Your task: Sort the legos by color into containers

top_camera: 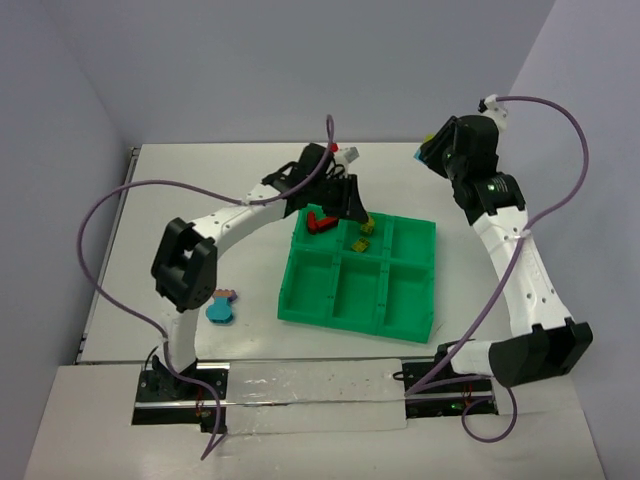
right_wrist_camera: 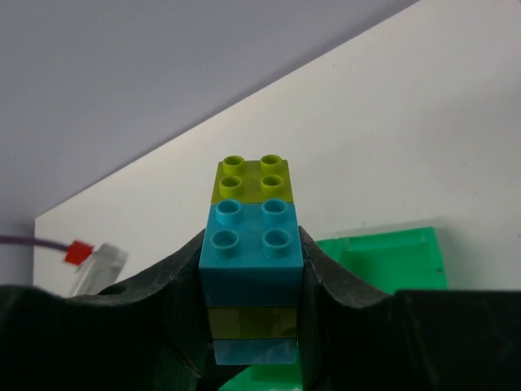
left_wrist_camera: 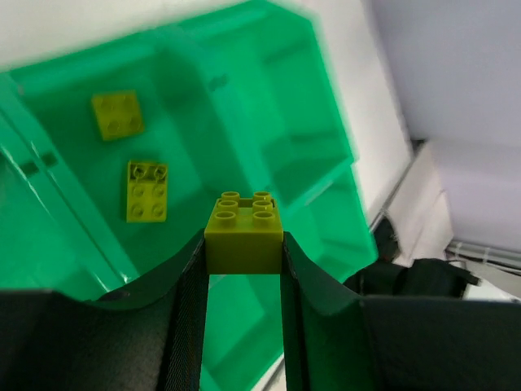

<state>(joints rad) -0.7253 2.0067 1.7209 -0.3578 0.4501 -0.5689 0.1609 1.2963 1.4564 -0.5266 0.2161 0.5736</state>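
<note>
The green tray (top_camera: 358, 305) of six compartments lies mid-table. My left gripper (top_camera: 352, 205) hovers over its back row, shut on a yellow-green lego (left_wrist_camera: 243, 231). Two yellow-green legos (left_wrist_camera: 147, 191) lie in the compartment below it; they also show in the top view (top_camera: 365, 234). A red lego (top_camera: 321, 221) lies in the back left compartment. My right gripper (top_camera: 428, 152) is raised at the back right, shut on a stacked cluster (right_wrist_camera: 251, 252) of cyan and yellow-green legos. A cyan and pinkish-orange cluster (top_camera: 220, 305) lies on the table by the left arm.
Purple cables (top_camera: 100, 215) loop beside both arms. The table's back edge meets the wall (top_camera: 300, 60). A white strip (top_camera: 300, 395) runs along the near edge between the arm bases.
</note>
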